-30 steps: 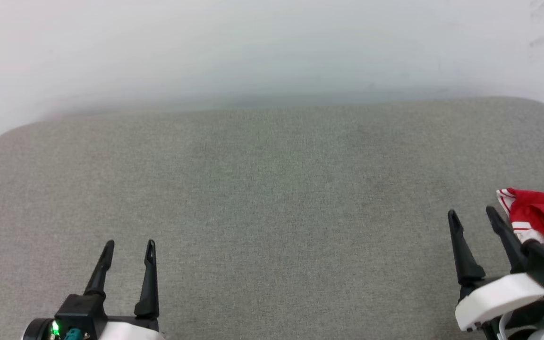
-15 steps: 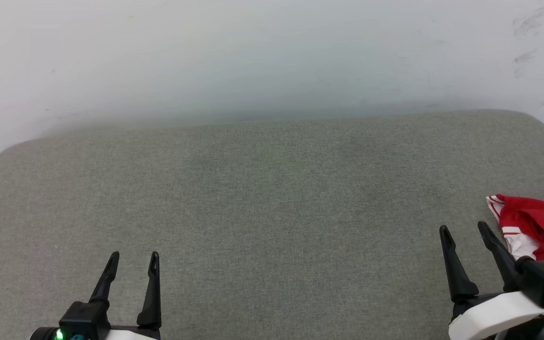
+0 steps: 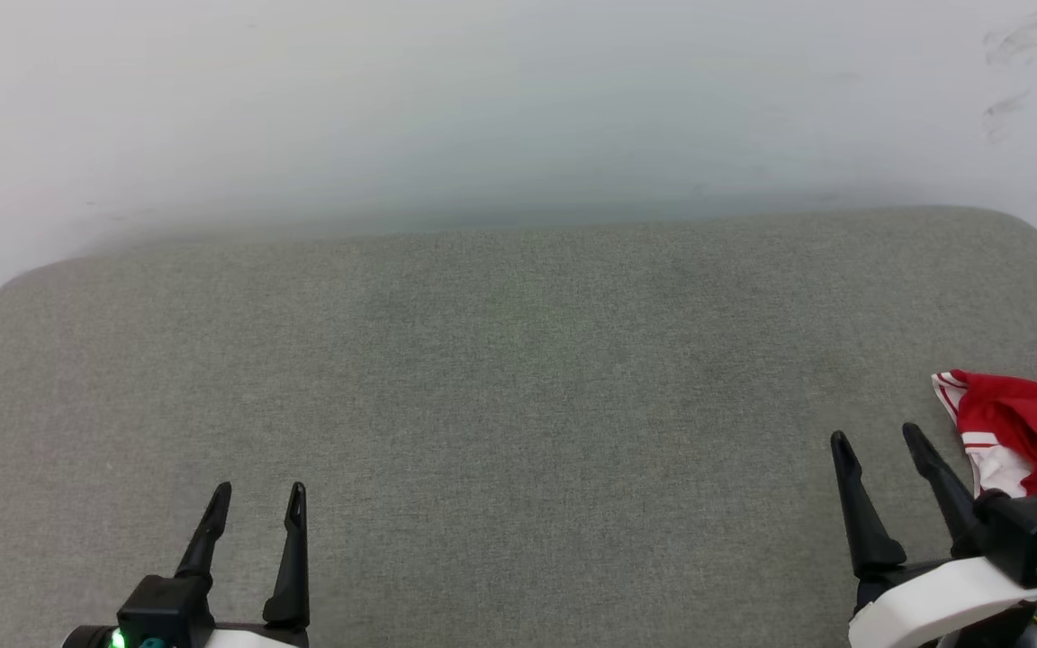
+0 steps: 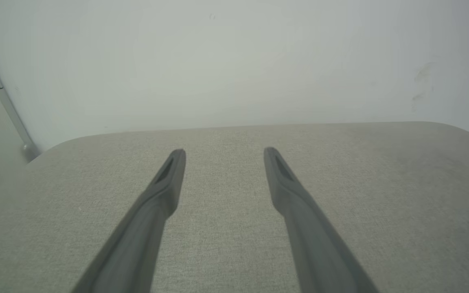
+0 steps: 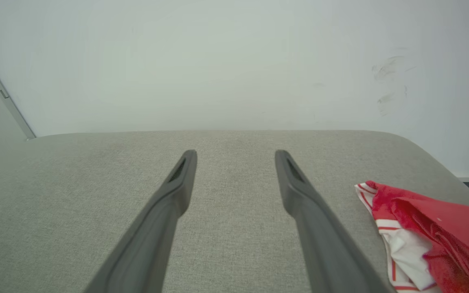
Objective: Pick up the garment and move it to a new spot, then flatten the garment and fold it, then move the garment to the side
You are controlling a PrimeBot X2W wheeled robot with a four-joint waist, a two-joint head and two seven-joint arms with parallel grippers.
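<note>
A grey fabric-covered surface [image 3: 518, 360] spreads across the head view, with a pale wall [image 3: 518, 108] behind it at 12 o'clock. The left gripper [image 3: 261, 490] sits at 7 o'clock, its two dark fingers pointing towards 12 o'clock, jaws released with a plain gap between them. The right gripper [image 3: 874, 432] sits at 4 o'clock, fingers leaning slightly towards 11 o'clock, jaws likewise released and grasping nothing. The garment [image 3: 1032, 423], red with white and red-white striped trim, lies bunched on the surface between 3 and 4 o'clock, cut off by the picture's edge. It is just beside the right gripper's outer finger, on its 3 o'clock side; whether they touch cannot be told here. In the right wrist view the garment lies crumpled at 4 o'clock, apart from the fingertip, showing a striped edge and a white patch among red folds. In the left wrist view the spread fingers hover over the grey fabric. Faint dark scuffs [image 3: 1009, 99] mark the wall at 1 o'clock
</note>
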